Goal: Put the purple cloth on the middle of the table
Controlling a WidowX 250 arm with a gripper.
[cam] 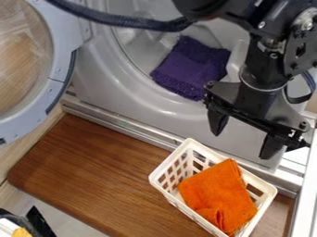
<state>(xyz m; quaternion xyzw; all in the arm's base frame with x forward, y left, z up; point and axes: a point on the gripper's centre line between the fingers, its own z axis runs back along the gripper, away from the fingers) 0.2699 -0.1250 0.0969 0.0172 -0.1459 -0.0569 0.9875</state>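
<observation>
One large front-loading machine [133,95] of smooth grey casing is noted, its round, clear-windowed door [59,28] swung open. Below it, a flat brown wood-grained table [93,176] is found. The black gripper [242,146] is held beside the drum opening, fingers spread apart. A white plastic lattice basket [169,159] is placed on the table's right part. The rumpled, nubby purple cloth [192,65] is lodged in the drum's mouth, separated from the table by the machine's curved lip. A folded orange cloth [217,194] is contained in the basket.
</observation>
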